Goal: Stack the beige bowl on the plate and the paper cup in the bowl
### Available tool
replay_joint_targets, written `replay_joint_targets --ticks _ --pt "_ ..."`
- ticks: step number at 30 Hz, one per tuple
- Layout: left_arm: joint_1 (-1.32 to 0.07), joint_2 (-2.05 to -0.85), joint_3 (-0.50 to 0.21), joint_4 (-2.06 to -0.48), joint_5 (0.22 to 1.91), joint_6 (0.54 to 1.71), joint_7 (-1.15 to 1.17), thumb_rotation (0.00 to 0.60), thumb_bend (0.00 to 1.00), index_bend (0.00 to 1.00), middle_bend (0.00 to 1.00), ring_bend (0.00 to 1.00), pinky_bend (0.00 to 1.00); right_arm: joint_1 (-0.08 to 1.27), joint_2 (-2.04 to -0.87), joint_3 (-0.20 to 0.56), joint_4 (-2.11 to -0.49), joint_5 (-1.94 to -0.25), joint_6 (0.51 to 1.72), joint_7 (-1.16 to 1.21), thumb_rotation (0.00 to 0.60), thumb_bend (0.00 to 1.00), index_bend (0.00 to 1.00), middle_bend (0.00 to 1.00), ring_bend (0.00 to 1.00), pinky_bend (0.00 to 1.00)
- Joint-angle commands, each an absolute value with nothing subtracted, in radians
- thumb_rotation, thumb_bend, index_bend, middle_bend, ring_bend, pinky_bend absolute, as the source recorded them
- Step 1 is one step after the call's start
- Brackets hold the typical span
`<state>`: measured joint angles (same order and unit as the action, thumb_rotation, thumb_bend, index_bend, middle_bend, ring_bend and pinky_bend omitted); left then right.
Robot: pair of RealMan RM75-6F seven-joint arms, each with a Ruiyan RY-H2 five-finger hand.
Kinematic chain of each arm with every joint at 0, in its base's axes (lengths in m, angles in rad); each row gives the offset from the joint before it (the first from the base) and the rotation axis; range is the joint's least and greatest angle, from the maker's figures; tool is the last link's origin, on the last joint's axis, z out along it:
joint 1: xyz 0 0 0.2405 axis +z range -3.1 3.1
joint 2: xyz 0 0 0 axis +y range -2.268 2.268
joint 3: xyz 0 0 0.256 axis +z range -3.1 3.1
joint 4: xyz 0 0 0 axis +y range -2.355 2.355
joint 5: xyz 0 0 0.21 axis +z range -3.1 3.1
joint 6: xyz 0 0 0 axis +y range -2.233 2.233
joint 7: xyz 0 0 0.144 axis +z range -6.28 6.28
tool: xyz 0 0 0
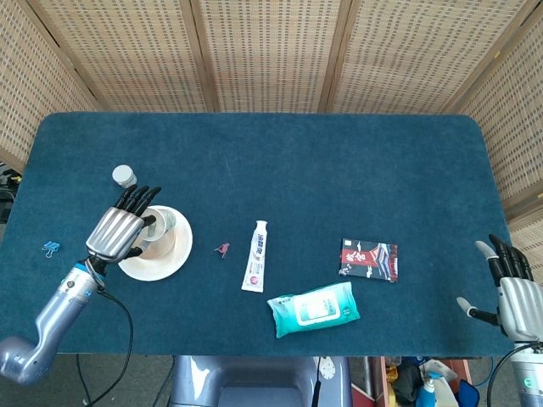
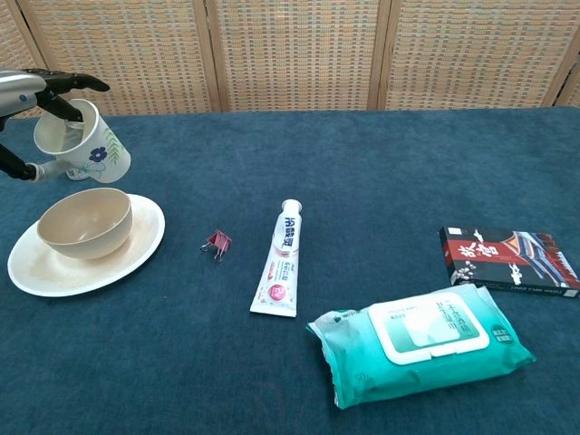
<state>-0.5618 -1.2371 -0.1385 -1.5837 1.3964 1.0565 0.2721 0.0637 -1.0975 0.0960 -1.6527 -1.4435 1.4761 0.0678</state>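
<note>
The beige bowl (image 2: 86,222) sits on the white plate (image 2: 136,249) at the front left of the table. My left hand (image 2: 41,91) holds the paper cup (image 2: 91,149), white with a flower print, tilted in the air above the bowl's far side. In the head view that left hand (image 1: 123,225) covers part of the bowl (image 1: 159,246) and plate (image 1: 174,254), with the cup (image 1: 163,222) at its fingertips. My right hand (image 1: 507,288) hangs open off the table's front right corner, holding nothing.
A small jar (image 1: 124,175) stands just behind the plate. A pink clip (image 2: 217,242), a toothpaste tube (image 2: 283,258), a wipes pack (image 2: 421,344) and a dark box (image 2: 509,258) lie to the right. A blue clip (image 1: 51,248) lies at the left edge.
</note>
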Motion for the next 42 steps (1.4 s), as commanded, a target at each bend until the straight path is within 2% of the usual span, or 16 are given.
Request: replay_joint_targets --ticks 1,7,13,26,42 --pt "-0.577 -1.197 -0.154 -1.631 1.308 1.007 0.334 0.6 0.45 0.62 0.05 0.0 0.0 0.064 -1.098 0.096 -1.653 -1.444 1.476 0.068 0.6 0.14 0.08 0.0 0.0 0.0" --pt "-0.599 -1.155 -0.149 -1.672 1.156 0.943 0.439 0.6 0.45 0.62 0.06 0.0 0.0 0.063 -1.098 0.097 -1.651 -1.442 1.478 0.066 0.6 0.14 0.08 0.0 0.0 0.0" --pt "-0.612 -1.147 -0.132 -1.683 1.078 0.922 0.483 0.6 0.45 0.62 0.06 0.0 0.0 0.063 -1.102 0.096 -1.648 -1.442 1.477 0.058 0.6 0.14 0.08 0.0 0.0 0.0" --pt "-0.622 -1.19 -0.087 -1.653 1.051 0.919 0.487 0.6 0.45 0.62 0.05 0.0 0.0 0.062 -1.1 0.096 -1.648 -1.442 1.477 0.062 0.6 0.14 0.08 0.0 0.0 0.0" --pt "-0.62 -1.293 -0.074 -1.574 1.041 0.951 0.458 0.6 0.45 0.62 0.04 0.0 0.0 0.064 -1.102 0.095 -1.647 -1.444 1.473 0.061 0.6 0.14 0.08 0.0 0.0 0.0"
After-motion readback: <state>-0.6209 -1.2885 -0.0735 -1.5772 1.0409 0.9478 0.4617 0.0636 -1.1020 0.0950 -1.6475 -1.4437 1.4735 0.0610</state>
